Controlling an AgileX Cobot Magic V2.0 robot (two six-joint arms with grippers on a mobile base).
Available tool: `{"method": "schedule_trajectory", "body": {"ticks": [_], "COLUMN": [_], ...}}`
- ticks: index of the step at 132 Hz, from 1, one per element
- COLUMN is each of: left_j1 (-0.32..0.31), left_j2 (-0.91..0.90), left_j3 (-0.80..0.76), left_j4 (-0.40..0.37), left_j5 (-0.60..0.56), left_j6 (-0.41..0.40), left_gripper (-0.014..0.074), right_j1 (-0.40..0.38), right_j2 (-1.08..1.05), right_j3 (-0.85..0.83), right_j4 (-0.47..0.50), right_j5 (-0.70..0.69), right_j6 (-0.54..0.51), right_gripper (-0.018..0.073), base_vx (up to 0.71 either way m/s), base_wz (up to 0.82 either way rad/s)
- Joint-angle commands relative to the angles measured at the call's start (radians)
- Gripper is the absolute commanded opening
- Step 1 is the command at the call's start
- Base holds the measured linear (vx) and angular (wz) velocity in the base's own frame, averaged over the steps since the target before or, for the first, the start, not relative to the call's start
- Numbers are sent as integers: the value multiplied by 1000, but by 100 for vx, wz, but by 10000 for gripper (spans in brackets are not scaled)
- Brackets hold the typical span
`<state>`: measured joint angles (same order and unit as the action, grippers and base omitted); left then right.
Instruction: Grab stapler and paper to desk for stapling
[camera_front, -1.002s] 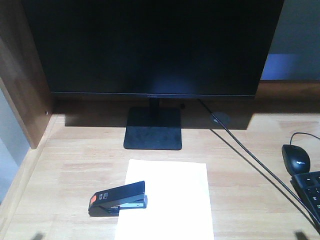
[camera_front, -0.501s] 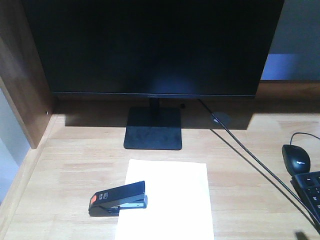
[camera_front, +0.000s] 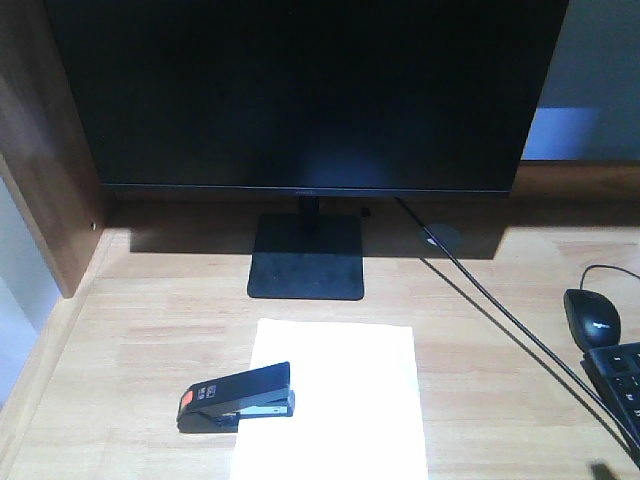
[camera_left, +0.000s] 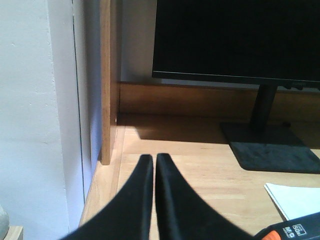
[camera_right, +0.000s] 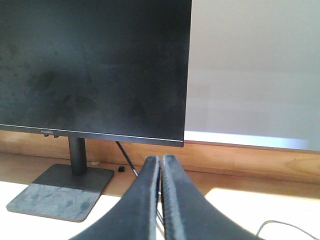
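Unmoved since earlier frames: stapler (camera_front: 237, 397) resting across left edge of paper (camera_front: 335, 400) on tabletop (camera_front: 150, 330); right gripper. Left gripper (camera_left: 153, 165) has moved down and sideways; both grippers, fingers pressed together, empty, hovering clear; placement apparently done, next move likely pressing stapler down.

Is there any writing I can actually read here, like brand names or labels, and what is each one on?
"HUAWEI", small, on the monitor's lower bezel in the right wrist view; it reads only faintly.
Stapler white label: print too small to read.
Orange patch on the stapler: no text legible.
Mouse: a tiny logo, unreadable.
Keyboard keys: blurred, unreadable.
Paper: no readable writing.
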<state>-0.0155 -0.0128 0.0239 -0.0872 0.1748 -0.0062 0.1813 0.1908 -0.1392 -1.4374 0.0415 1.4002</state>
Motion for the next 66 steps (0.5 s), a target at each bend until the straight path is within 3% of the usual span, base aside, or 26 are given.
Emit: {"method": "schedule_trajectory", "body": {"ticks": [1,66], "left_j1": [1,1], "left_j2": [-16,-15], "left_j3": [11,11], "left_j4": [1,-1], "left_j5": [-84,-76], "left_j6": [-10,-10], "left_gripper": [-6,-6], "right_j1": [2,2], "right_j2": [9,9], "right_j3": [-27,-27], "right_j4": [-13,-13], "right_j5": [-6,-6], "right_j6": [-7,-7], "right_gripper": [-6,-6], "base_vx": [0,0], "base_wz": [0,0]}}
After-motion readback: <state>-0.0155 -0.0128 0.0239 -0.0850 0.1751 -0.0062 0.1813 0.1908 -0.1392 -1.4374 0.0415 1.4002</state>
